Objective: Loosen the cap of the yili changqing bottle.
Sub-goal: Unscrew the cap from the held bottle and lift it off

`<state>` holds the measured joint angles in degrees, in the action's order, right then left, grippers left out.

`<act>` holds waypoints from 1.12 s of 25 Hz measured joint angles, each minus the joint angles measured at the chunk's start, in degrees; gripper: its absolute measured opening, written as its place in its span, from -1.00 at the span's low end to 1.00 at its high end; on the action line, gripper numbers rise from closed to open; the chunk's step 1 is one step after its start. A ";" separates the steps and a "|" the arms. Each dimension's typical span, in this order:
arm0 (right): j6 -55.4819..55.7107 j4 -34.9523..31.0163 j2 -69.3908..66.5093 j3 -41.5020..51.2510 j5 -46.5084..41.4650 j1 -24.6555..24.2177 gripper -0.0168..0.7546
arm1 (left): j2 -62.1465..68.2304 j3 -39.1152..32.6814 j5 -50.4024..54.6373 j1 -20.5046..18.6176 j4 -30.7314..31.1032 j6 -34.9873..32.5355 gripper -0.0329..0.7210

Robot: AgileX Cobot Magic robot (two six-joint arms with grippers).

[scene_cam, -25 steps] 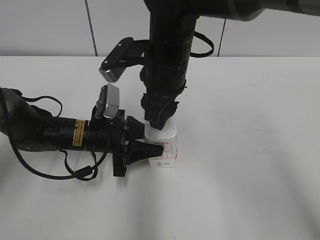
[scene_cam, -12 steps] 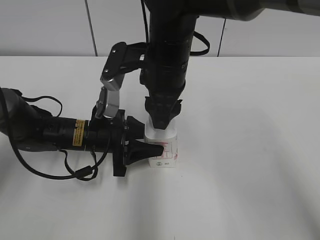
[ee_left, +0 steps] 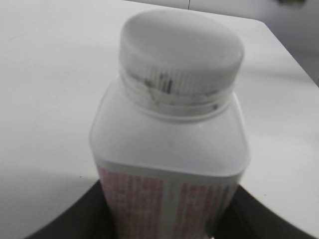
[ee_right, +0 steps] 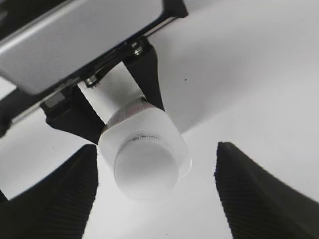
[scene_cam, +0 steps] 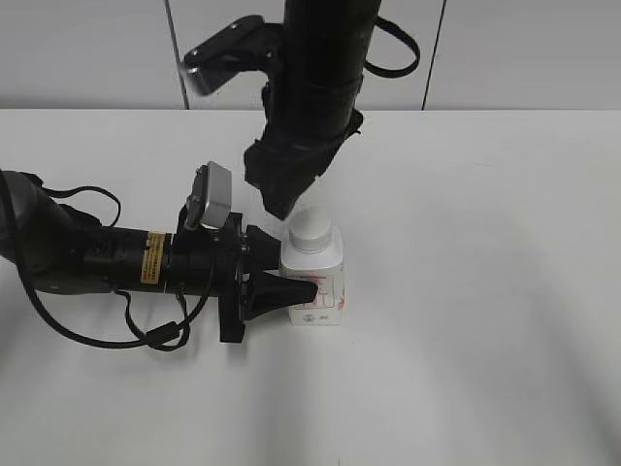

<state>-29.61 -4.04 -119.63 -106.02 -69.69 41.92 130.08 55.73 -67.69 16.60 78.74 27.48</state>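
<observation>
The yili changqing bottle [scene_cam: 316, 289] stands upright on the white table, white with a pink printed label. Its white ribbed cap [scene_cam: 312, 228] sits on the neck. My left gripper [scene_cam: 281, 291] lies low along the table and is shut on the bottle's body; in the left wrist view the bottle [ee_left: 169, 164] and cap [ee_left: 180, 55] fill the frame between the dark fingers. My right gripper [scene_cam: 283, 199] hangs just above and left of the cap, open and empty. In the right wrist view the cap [ee_right: 145, 168] lies between the spread fingers [ee_right: 157, 186], apart from both.
The white table [scene_cam: 485, 291] runs to a pale wall at the back. The left arm and its cable [scene_cam: 87, 262] lie across the table's left side. The right arm [scene_cam: 320, 68] comes down from above, with its wrist camera [scene_cam: 218, 58] sticking out to the left.
My right gripper has let go of the cap, opened, risen off it and turned. The cap now shows bare. The left gripper and bottle have not moved.
</observation>
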 joint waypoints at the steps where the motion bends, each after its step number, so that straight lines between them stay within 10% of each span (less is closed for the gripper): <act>1: 4.90 0.23 0.41 -0.05 0.00 0.00 0.54 | 0.00 0.00 0.00 0.00 0.00 0.00 -0.04; 9: 45.50 3.03 1.11 -0.07 0.00 0.00 0.54 | 0.00 0.00 0.00 0.00 0.05 0.00 -0.04; 28: 50.24 1.13 -0.27 4.54 -0.01 0.00 0.54 | 0.00 0.07 0.00 0.00 0.21 0.00 -0.04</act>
<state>20.63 -2.91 -119.90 -101.47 -69.71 41.92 130.08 55.80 -67.69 16.60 78.95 27.48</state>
